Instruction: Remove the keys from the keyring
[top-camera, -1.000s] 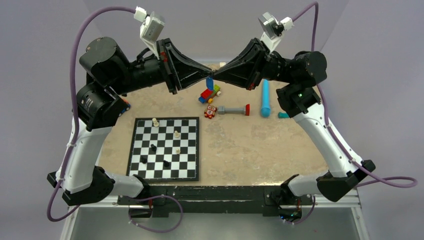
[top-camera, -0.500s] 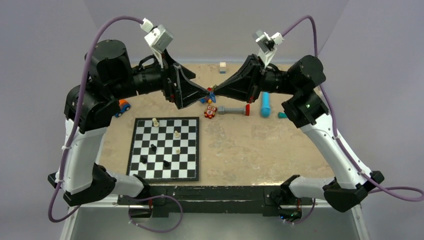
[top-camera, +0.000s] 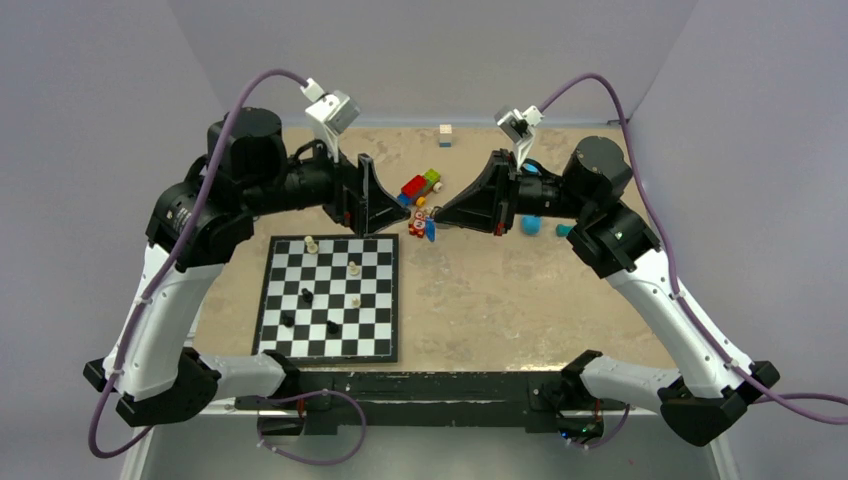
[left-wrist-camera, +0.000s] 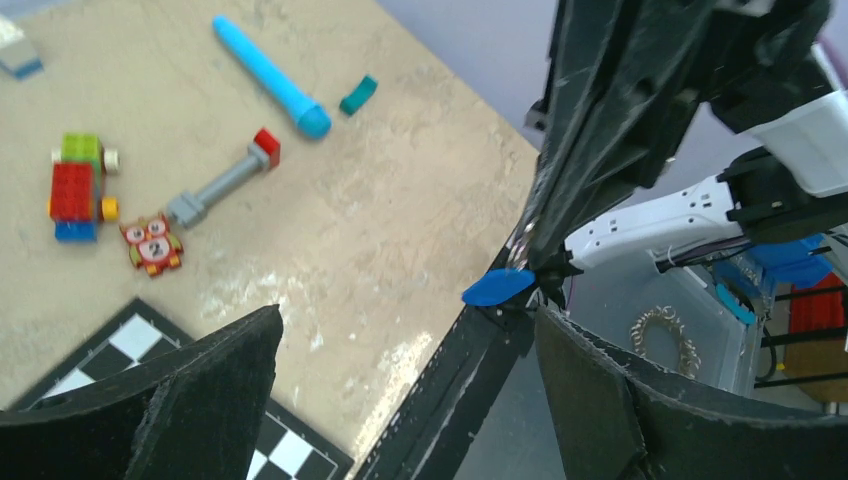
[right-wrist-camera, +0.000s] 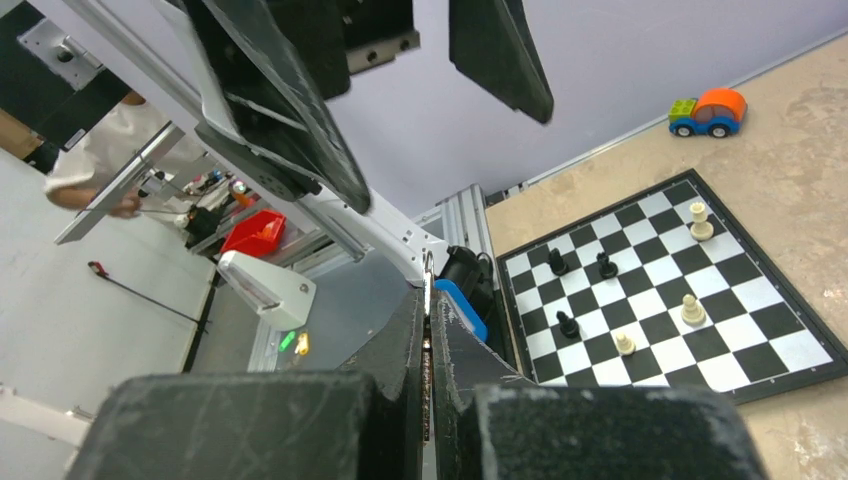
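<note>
Soft, even light falls from above and shadows are faint. My left fingers (left-wrist-camera: 200, 400) loom dark and slightly blurred along the frame's bottom edge.

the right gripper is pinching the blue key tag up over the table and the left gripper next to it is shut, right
Not quite. The left gripper is open, its jaws spread wide, as the left wrist view shows. The rest is right: the right gripper pinches the blue key tag up over the table.
</note>
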